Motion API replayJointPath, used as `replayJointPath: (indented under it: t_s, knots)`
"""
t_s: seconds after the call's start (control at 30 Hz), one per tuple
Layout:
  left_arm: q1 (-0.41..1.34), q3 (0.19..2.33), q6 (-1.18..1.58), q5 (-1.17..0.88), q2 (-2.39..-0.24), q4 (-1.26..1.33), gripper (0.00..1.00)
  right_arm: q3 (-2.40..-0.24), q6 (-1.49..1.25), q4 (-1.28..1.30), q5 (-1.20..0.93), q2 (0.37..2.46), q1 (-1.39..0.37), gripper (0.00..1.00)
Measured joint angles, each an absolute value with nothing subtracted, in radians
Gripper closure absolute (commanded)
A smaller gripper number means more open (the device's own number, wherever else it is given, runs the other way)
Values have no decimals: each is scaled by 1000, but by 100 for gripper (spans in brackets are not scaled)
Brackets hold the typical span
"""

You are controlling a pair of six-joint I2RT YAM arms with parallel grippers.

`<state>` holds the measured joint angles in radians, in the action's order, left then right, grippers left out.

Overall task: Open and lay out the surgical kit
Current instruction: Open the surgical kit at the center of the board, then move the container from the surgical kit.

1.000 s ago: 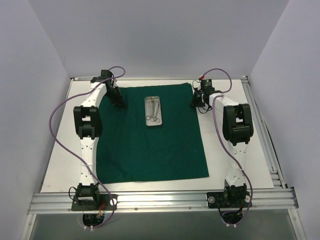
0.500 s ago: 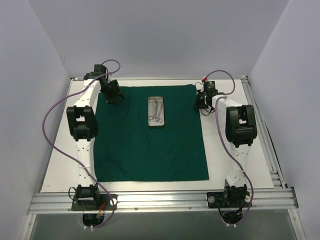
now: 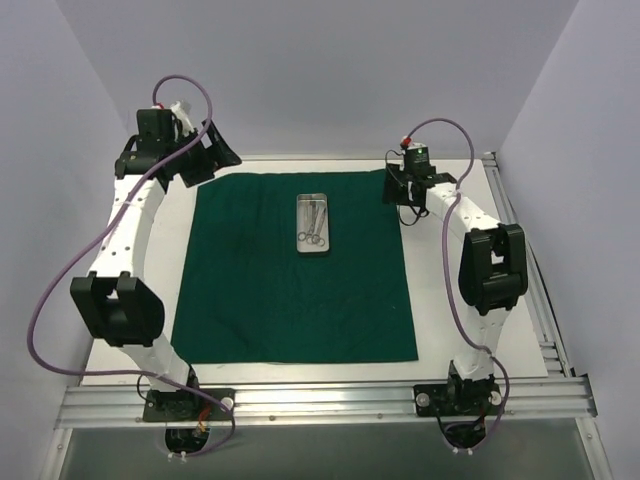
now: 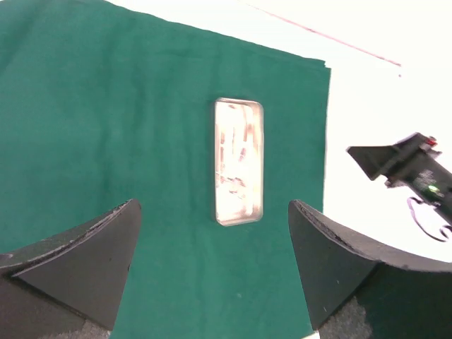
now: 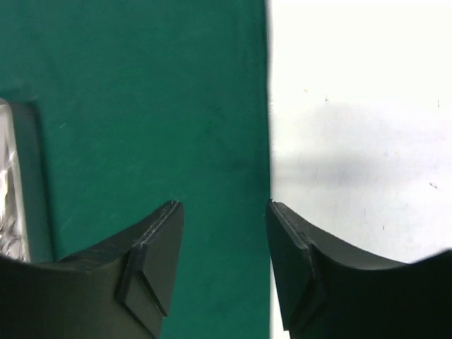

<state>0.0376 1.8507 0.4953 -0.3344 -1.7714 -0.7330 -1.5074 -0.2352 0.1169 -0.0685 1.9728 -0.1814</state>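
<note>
Now the green cloth (image 3: 290,290) lies flat across the middle of the tabletop (image 3: 470,330), so the unfolding looks done. The steel tray (image 3: 313,224) sits on it near the far edge, the ring-handled instruments (image 3: 312,232) inside. My left jaws hang wide and empty, high above the far left corner. My right jaws, parted with nothing between them, hover over the cloth's right edge near the far right corner. Next, I judge, comes laying out: reach into the tray, pinch one instrument, set it on bare cloth.
</note>
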Motion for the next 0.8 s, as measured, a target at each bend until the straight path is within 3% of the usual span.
replayJointPath:
  t_s: [0.23,0.27,0.4,0.57,0.8]
  knots:
    - [18,1587,561,-442,-1588,-617,4,-1486,-251,135,-32,1868,-236,0]
    - [15,1541,569,-450,-1566,-607,0,-1468,-259,131,-51,1851,-227,0]
    - [8,1381,591,-457,-1462,-582,12,-1424,-268,131,-157,1822,-167,0]
    - [8,1299,589,-453,-1286,-583,16,-1403,-266,134,-215,1824,-171,0]
    - [9,1230,558,-451,-1141,-589,20,-1581,-215,205,-208,1937,-327,19]
